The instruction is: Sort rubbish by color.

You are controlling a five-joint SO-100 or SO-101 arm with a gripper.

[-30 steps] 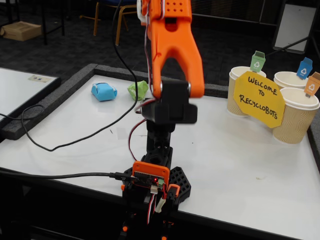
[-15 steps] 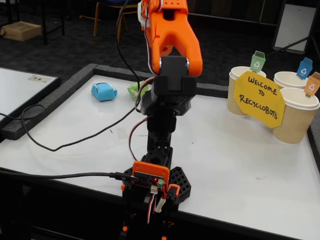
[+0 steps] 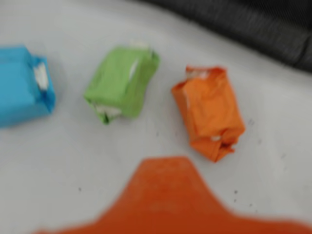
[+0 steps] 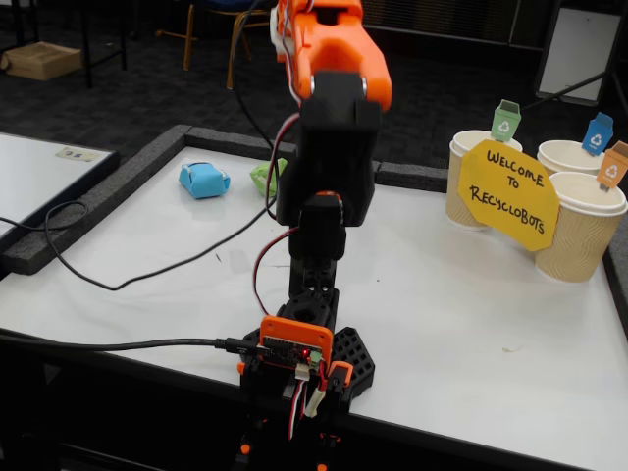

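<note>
White table (image 4: pixel 471 324) fills the fixed view, and the arm (image 4: pixel 329 147) rises from its base at lower centre, folded forward over the far edge so that its own bulk hides whatever it is reaching for. At the right of that view stand three cups (image 4: pixel 579 231) behind the yellow sign (image 4: pixel 505 193), each with a little coloured tag: green, blue, orange.

Over to the wrist view, and here is the rubbish, three lumps in a row across the upper half. Blue lump (image 3: pixel 22 85) at the left edge, partly cut off; green lump (image 3: pixel 122 83) just beside it, not touching; orange lump (image 3: pixel 209 112) to the right of centre, apart from the green one. In the fixed view only the blue lump (image 4: pixel 204 180) and a sliver of green (image 4: pixel 261 177) peek out left of the arm; the orange one is hidden behind it.

The gripper (image 3: pixel 165 195) shows only as an orange wedge at bottom centre, blurred, with one finger visible, so I cannot tell whether the jaws are parted or closed. Nothing sits between them that I can see.

This looks like the approach, with a target not yet chosen. The wedge points between green and orange. To do it well: commit to one lump, centre over it, straddle its short side, come straight down, and keep clear of its neighbour. The paper looks light and crushable, so a gentle squeeze should do.
</note>
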